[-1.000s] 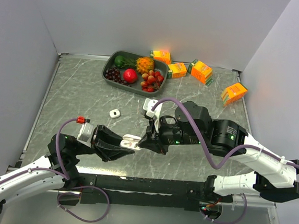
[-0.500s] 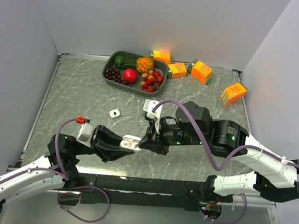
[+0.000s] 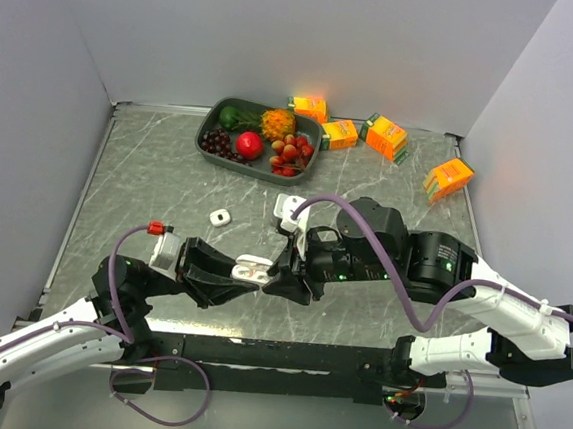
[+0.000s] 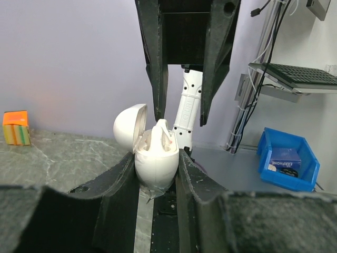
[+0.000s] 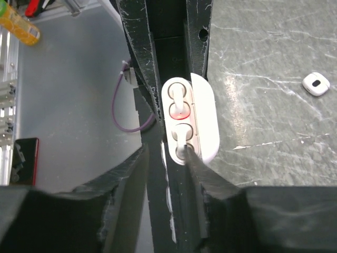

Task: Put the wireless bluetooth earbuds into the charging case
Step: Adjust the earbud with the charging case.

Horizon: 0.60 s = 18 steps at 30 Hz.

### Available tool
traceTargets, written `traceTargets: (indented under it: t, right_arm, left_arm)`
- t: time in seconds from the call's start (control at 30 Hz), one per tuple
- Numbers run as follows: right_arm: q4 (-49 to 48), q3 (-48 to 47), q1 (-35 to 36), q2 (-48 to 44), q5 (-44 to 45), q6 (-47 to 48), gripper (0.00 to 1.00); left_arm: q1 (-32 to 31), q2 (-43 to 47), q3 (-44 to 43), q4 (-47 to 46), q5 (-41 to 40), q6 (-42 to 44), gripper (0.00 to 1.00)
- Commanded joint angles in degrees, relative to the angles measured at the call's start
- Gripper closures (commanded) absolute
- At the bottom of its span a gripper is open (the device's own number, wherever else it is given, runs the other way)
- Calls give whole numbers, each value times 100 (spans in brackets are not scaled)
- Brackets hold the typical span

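Two earbuds (image 5: 178, 101) seated in the wells of the open charging case (image 5: 206, 121), one behind the other along its long axis. Mouth up toward the right wrist camera, lid hinged back to one side. Body clamped by left gripper (image 4: 157, 171), over near middle of table (image 3: 149, 182). Right gripper (image 5: 166, 155) released, fingers apart astride nearer earbud; contact not discernible.

My left arm reaches inward from the near left, left gripper (image 3: 244, 271) clamped on the open charging case (image 4: 156, 161). My right arm folds across, right gripper (image 3: 281, 272) facing it, jaws parted.
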State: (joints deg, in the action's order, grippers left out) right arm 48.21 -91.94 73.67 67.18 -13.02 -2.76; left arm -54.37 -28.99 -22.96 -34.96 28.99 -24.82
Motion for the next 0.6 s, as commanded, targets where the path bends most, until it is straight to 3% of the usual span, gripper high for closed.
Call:
traceTargets:
  t: [0.0,0.13,0.23,0.27,0.37,0.57]
  right_arm:
    - [-267,-298,95,-258,202,-40,52]
    - [-496,-377,43,-460,965,-75,48]
    - [-505,-447,-212,-416,1722,-329,60]
    - [-479,-482,-378,-372,1819,-452,73]
    - [-190,-798,-537,-13,1811,-532,86]
    - [268,-1265,-538,769,1583,-515,94]
  left_arm:
    - [14,-1,-270,-169,-315,65,99]
    - [14,34,-253,-108,-298,82,99]
    - [23,25,-226,-99,-228,65,99]
    - [14,17,-218,-90,-201,74,99]
    - [14,-36,-270,24,-87,126,99]
    - [14,-133,-306,121,1,179,99]
